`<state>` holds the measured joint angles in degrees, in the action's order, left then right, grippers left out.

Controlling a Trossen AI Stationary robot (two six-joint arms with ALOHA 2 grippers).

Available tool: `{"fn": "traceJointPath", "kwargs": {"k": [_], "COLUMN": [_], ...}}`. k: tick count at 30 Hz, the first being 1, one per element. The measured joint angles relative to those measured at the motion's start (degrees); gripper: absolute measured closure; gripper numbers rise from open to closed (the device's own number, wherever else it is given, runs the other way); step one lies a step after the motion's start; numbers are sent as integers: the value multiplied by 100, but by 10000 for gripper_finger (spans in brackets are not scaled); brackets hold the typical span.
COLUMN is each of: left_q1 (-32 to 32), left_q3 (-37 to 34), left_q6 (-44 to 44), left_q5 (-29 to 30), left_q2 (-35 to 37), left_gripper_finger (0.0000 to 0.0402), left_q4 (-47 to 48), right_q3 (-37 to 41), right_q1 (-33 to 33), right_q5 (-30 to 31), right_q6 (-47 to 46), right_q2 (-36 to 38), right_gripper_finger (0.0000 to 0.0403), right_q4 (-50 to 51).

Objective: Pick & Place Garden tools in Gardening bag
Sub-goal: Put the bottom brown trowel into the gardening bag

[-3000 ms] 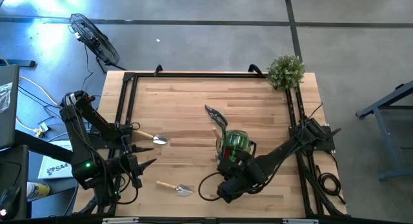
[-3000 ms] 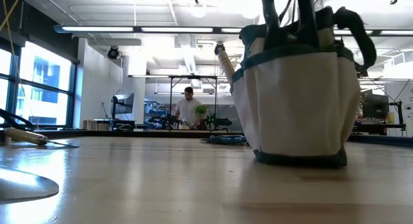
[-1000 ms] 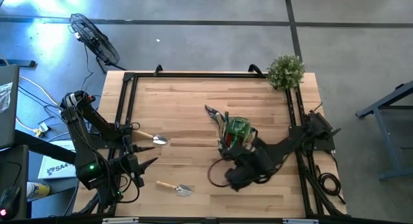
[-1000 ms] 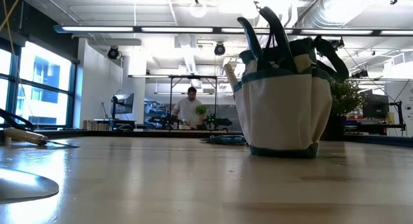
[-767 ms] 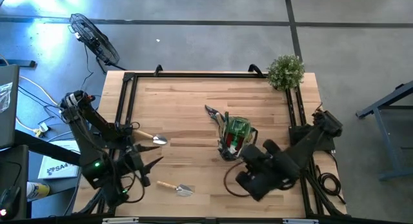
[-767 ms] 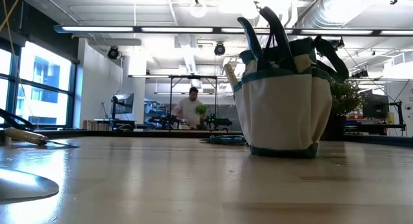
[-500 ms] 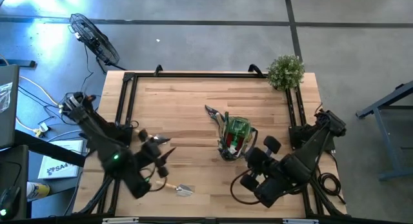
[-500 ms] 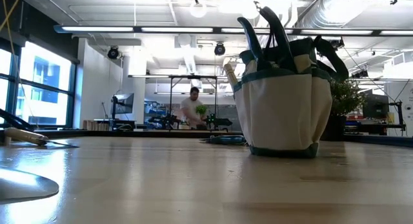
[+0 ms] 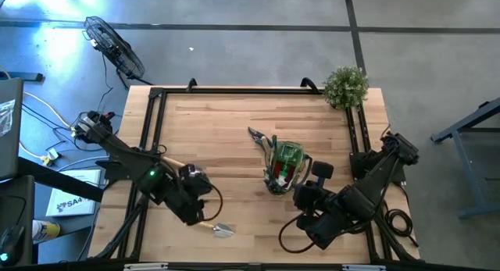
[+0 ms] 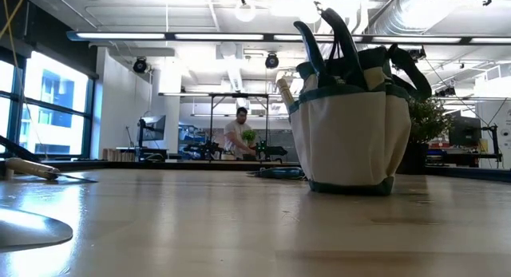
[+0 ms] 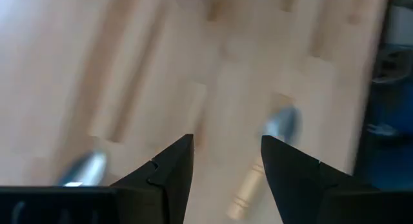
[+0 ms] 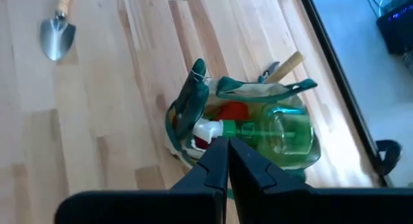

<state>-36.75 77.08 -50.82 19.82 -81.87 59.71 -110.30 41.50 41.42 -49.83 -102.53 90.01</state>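
Note:
The gardening bag stands upright on its base mid-table. It holds a green spray bottle, a red piece and a wooden handle that sticks out. Two wooden-handled trowels lie flat on the table: one near the front edge, and one mostly hidden under my left arm. My left gripper hovers open above the table between the two trowels. My right gripper is shut and empty, up in the air just to the near right of the bag.
A bushy green plant stands at the far right corner. A dark tool pokes out past the bag's far left side. Black frame rails run along the table's sides. Bare wood lies across the far half. A person stands far behind.
My left gripper has swung from the table's near left edge toward the middle, turning as it went, and now hangs over the trowels. My right gripper has drawn back from the bag toward the near right, risen a little and rolled. The bag has shifted a little toward the far side.

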Motion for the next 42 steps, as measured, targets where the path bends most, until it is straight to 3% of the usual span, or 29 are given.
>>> {"fn": "traceJointPath", "kwargs": {"k": [4, 10, 17, 30, 36, 42], "left_q1": [-170, -700, -866, -868, -949, -896], "left_q3": [2, 0, -4, 11, 8, -4], "left_q6": [-90, -45, -428, -148, 1212, 1341], "left_q5": [-722, -1198, -1343, -1318, -1027, -987], "left_q2": [-143, -603, -944, -1060, -1539, -2039], "left_gripper_finger": [226, 226, 226, 226, 226, 226], "left_q4": [-456, -734, -729, -684, -392, -174], "right_q3": [0, 0, 0, 2, 2, 4], "right_q1": [-7, 1, 14, 12, 37, 169], "right_q5": [-70, -135, -199, -737, -724, -709], "right_q6": [339, 433, -17, 38, 15, 14], "right_q2": [-2, -2, -6, -10, -10, -10], "right_gripper_finger": [400, 400, 364, 216, 207, 209], "right_q4": [1, 0, -13, -169, -240, -242]}}
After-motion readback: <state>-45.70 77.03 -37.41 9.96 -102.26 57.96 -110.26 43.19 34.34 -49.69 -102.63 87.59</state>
